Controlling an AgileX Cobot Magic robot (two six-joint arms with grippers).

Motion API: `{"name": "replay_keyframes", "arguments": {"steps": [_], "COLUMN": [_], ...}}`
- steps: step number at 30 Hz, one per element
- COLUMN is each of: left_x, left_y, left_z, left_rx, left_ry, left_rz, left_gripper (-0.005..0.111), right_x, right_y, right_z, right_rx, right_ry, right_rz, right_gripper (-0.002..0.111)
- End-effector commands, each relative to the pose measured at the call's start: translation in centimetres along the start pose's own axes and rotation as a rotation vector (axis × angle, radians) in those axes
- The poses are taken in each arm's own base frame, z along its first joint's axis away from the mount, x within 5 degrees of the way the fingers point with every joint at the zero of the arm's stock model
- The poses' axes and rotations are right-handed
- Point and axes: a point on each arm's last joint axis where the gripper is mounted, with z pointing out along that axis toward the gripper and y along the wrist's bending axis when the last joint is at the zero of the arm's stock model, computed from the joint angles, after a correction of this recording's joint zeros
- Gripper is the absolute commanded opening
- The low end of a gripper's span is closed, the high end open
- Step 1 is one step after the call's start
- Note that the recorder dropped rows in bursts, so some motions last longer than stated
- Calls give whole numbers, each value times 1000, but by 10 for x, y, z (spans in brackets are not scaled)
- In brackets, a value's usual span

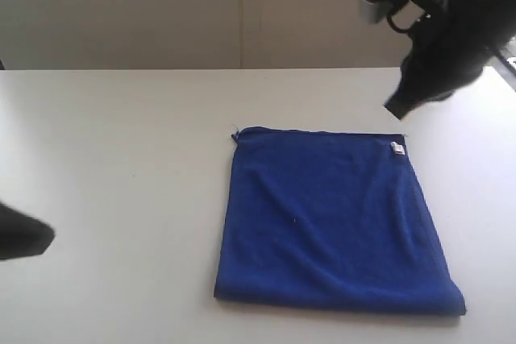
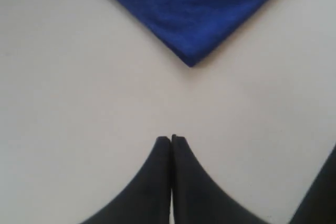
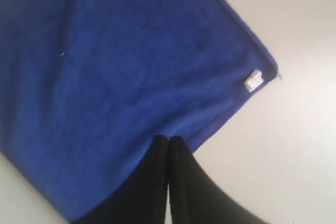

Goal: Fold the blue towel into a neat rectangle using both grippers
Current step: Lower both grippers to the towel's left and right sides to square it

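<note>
On the white counter (image 1: 121, 159), the blue towel (image 1: 330, 219) lay flat as a near-square panel, right of centre in the exterior view, with its white tag (image 1: 397, 148) at the far right corner. The near edge looked rounded and thicker (probably a fold line, though this could not be confirmed). The left end effector (image 2: 171, 139) was fully closed and empty, over bare counter just short of one towel corner. The right end effector (image 3: 168, 139) was likewise closed on nothing, above the towel edge near the tagged corner; the exterior view showed that arm raised clear of the cloth.

For the fold in hand, both end effectors would need to open before descent. Each should pinch one corner of the same edge, taking all layers. Lifting should be simultaneous and level, so the cloth does not skew. The carried edge should be laid flush on the opposite edge before release.
</note>
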Motion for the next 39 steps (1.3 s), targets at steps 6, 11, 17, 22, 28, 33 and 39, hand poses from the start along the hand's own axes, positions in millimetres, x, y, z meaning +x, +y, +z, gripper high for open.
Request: {"name": "replay_keyframes", "arguments": {"steps": [6,11,17,22,28,33,39], "left_x": [-66,-67,-65,-62,-58,-57,-53], "left_y": [26,21,15,15,5,-1,0], "left_z": [83,131,166,183,198,211,219], "left_rx": [277,296,310,315,371,389,400], "left_ry": [166,196,200,205,199,174,184], "left_rz": [444,581,679,673,714,760,764], "left_gripper": [0,0,28,48,49,50,50], "right_x": [69,94,113,131,144,148,153], "right_y": [43,56,64,73,78,80,83], "right_z": [-5,27,52,68,79,83,86], "right_rx": [-40,-68,-20,-7,46,68,55], "right_ry": [75,102,59,59,46,32,41], "right_rz": [-103,-314,-493,-596,-724,-722,-720], "right_gripper": [0,3,32,54,56,56,55]}}
